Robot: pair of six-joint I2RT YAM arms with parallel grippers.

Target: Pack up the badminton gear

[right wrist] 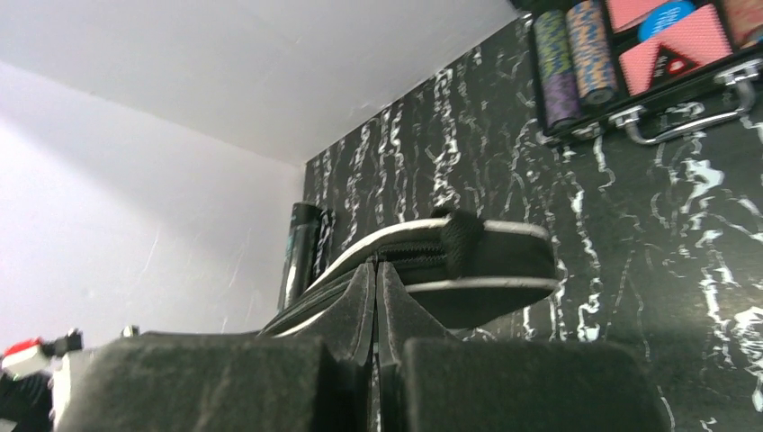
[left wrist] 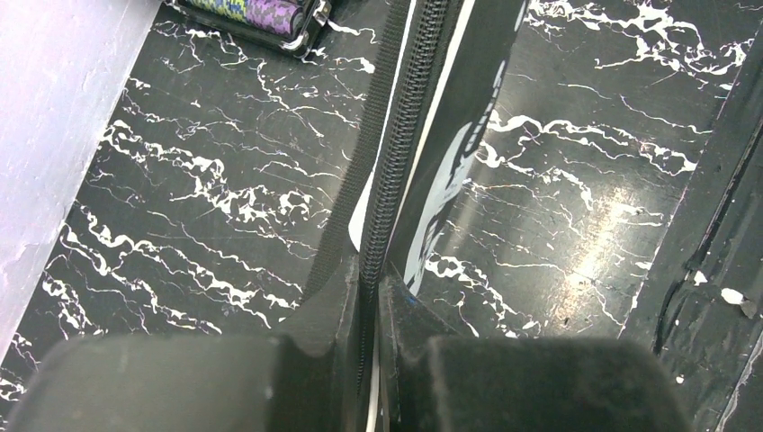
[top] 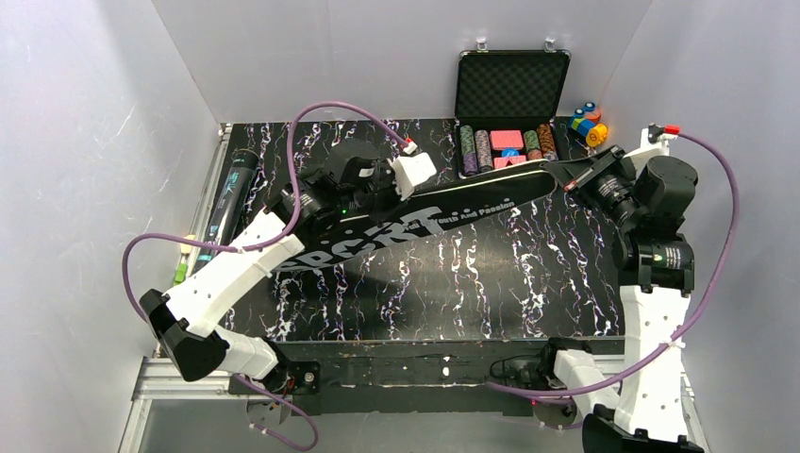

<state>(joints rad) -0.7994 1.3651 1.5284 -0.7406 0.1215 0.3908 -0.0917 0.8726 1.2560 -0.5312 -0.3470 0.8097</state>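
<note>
The long black racket-shaped "SPORT" bag (top: 443,222) is held up diagonally above the marbled table, its narrow end toward the right arm. My left gripper (top: 373,195) is shut on the bag's zipped edge near its wide middle. In the left wrist view the zip (left wrist: 396,162) runs straight into the closed left gripper (left wrist: 371,279). My right gripper (top: 569,176) is shut at the bag's narrow end. In the right wrist view the right gripper (right wrist: 375,265) pinches the zip line of the lifted bag end (right wrist: 495,261). The long black tube (top: 231,193) lies along the left wall.
An open black case of poker chips (top: 509,142) stands at the back, just behind the bag's narrow end. Small coloured blocks (top: 587,123) sit to its right. White walls close in on the left, back and right. A small green item (top: 179,271) lies near the left edge.
</note>
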